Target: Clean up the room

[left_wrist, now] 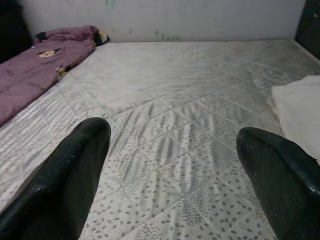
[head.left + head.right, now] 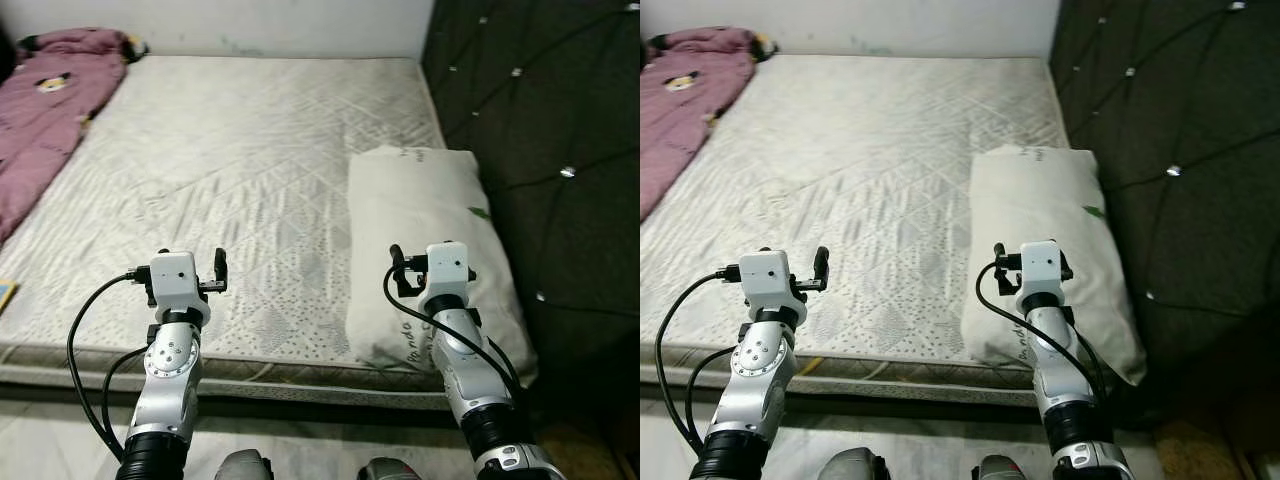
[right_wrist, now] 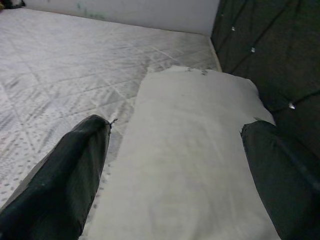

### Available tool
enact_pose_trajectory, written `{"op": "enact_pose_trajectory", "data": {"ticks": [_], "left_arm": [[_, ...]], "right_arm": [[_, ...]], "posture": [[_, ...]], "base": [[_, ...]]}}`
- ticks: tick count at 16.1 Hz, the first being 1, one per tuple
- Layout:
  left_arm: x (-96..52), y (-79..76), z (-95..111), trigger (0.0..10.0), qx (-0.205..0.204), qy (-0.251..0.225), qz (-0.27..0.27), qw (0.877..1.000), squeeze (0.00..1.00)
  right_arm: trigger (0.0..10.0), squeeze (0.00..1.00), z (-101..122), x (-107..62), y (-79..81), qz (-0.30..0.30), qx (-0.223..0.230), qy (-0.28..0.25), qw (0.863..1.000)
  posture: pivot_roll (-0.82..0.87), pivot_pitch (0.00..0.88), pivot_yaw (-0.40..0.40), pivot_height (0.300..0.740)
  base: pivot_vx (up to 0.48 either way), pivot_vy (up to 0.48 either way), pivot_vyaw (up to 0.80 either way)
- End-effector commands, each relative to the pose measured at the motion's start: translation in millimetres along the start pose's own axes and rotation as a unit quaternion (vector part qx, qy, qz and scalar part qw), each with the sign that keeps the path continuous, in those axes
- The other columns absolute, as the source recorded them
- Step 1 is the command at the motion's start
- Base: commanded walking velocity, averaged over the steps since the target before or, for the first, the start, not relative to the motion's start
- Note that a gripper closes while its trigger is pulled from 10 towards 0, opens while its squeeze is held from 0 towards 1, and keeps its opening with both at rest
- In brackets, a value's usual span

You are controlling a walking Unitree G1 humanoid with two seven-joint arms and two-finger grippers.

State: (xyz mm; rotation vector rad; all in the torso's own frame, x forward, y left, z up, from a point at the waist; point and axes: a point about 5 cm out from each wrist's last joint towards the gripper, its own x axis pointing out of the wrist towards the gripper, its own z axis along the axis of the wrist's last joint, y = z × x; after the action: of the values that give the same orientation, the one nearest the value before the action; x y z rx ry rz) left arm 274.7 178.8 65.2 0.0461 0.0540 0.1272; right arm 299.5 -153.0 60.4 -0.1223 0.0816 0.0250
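A white pillow (image 2: 425,255) lies on the bare mattress (image 2: 240,170), right beside the dark padded headboard (image 2: 540,120). The right gripper (image 3: 175,145) hangs well above the pillow's near end — its fingers spread wide, holding nothing. The left gripper (image 1: 172,145) floats over the mattress's near edge, well apart from the pillow, also spread wide and empty. A purple blanket (image 2: 45,105) lies far off on the left side.
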Motion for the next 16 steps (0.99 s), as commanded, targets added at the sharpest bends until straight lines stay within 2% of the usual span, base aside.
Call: {"op": "enact_pose_trajectory", "data": {"ticks": [1,4,16], "left_arm": [[-1.1,1.4,1.5,10.0,0.0,0.0,-0.001,1.0,0.0],[-3.4,1.5,2.0,10.0,-0.006,0.001,0.001,1.0,0.0],[-3.7,2.5,0.8,10.0,-0.017,0.007,0.009,1.0,0.0]], "right_arm": [[10.0,0.0,4.2,0.2,-0.6,-0.002,0.006,-0.006,1.0],[10.0,0.0,2.8,-0.5,-1.3,0.0,0.011,0.0,1.0],[10.0,0.0,2.1,1.1,-1.0,0.008,0.009,0.009,1.0]], "posture": [[-0.03,0.0,0.042,0.74],[-0.03,0.0,0.036,0.74],[-0.03,0.0,0.026,0.74]], "base": [[0.0,0.0,-0.8],[0.0,0.106,-0.76],[0.0,0.369,0.0]]}}
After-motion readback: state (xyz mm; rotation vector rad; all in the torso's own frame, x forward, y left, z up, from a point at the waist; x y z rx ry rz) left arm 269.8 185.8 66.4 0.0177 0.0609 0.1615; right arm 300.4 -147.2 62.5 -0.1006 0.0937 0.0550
